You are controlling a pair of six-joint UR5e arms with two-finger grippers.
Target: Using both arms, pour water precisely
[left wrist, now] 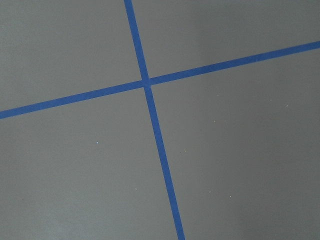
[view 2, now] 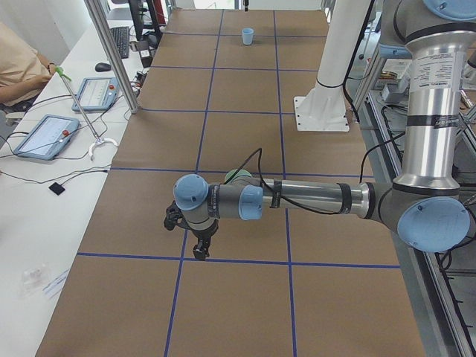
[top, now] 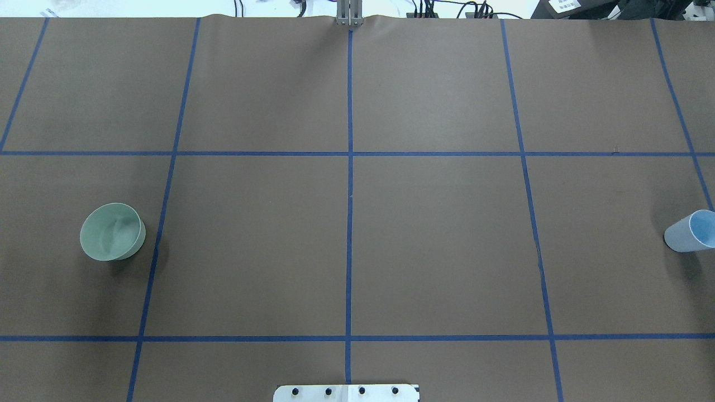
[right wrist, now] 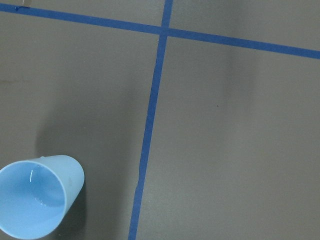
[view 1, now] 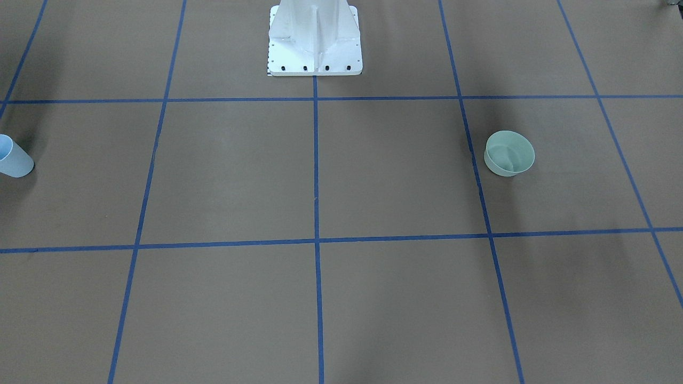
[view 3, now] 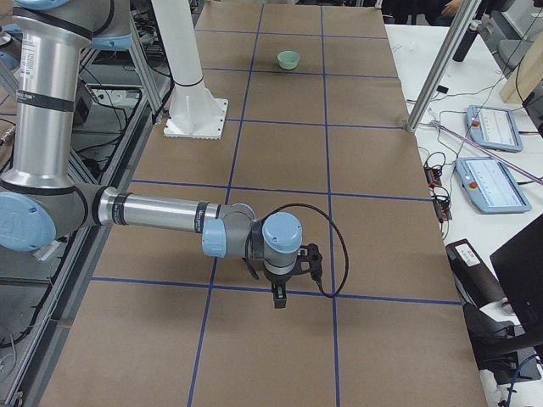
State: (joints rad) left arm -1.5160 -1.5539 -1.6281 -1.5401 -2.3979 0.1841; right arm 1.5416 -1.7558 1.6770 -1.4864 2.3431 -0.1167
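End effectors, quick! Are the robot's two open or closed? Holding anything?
The left end effector: whether open or closed cannot be told, it shows only in a side view; it holds nothing.
The right end effector: whether open or closed cannot be told either, only a side view shows it; it holds nothing.

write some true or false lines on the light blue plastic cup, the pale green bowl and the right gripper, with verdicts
1. The light blue plastic cup stands upright on the brown table. True.
2. The pale green round bowl sits on the robot's right side. False: it sits on its left side.
3. The right gripper holds the cup. False: the cup stands free on the table.
4. A little clear water glints inside the cup. True.
5. Bowl and cup touch. False: they stand far apart.
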